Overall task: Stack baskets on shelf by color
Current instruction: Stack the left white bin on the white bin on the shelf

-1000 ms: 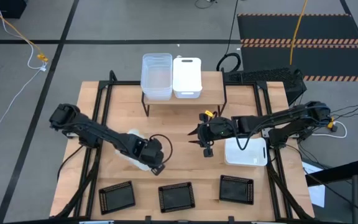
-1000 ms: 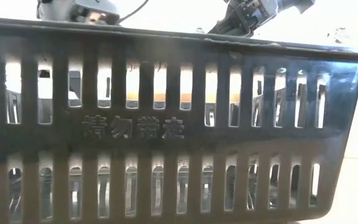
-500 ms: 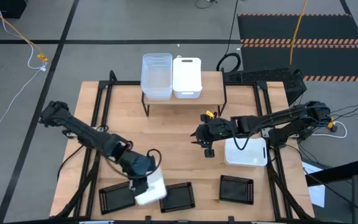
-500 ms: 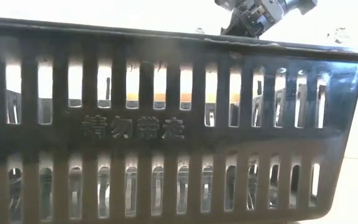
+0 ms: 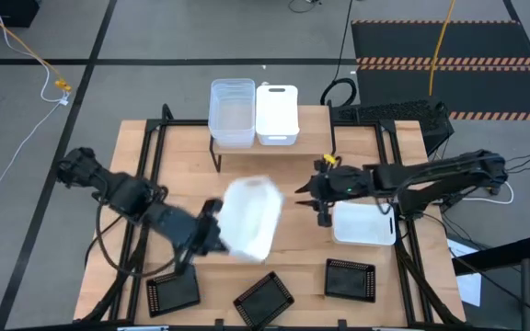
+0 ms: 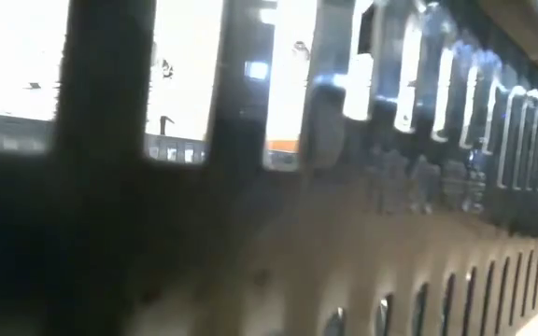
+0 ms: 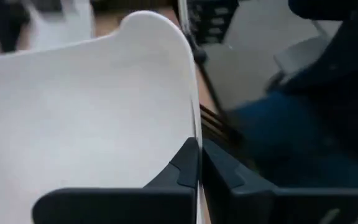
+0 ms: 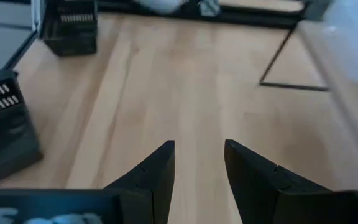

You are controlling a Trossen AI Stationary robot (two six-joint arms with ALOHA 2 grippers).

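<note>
My left gripper (image 5: 213, 230) (image 7: 197, 149) is shut on a white basket (image 5: 249, 217), held up over the middle of the table. On the shelf (image 5: 313, 119) a clear basket (image 5: 232, 112) and a white basket (image 5: 277, 113) stand side by side. Another white basket (image 5: 364, 223) rests on the table at the right. Three black baskets stand along the near edge: left (image 5: 173, 292), middle (image 5: 265, 299), which sits askew, and right (image 5: 351, 279). My right gripper (image 5: 313, 197) (image 8: 199, 149) hovers open left of the right-hand white basket. My left gripper pinches the white basket's side wall at its rim (image 7: 194, 118), one finger (image 7: 185, 165) inside the basket and one (image 7: 222, 168) outside. The basket is lifted clear of the table and tilted, reaching from the gripper toward the table's right.
The middle black basket's slotted wall (image 6: 362, 187) stands right against the low camera and fills that view. Bare wood lies between the shelf and the black baskets. A keyboard (image 5: 389, 115) lies at the near right corner. Black frame rails run along both table sides.
My left gripper carried the white basket from left of centre down to the near edge beside the black baskets, then swung it up and right to mid-table, lifted clear and tilted. The middle black basket was turned about and shifted. My right gripper moved a little toward the table's right.
</note>
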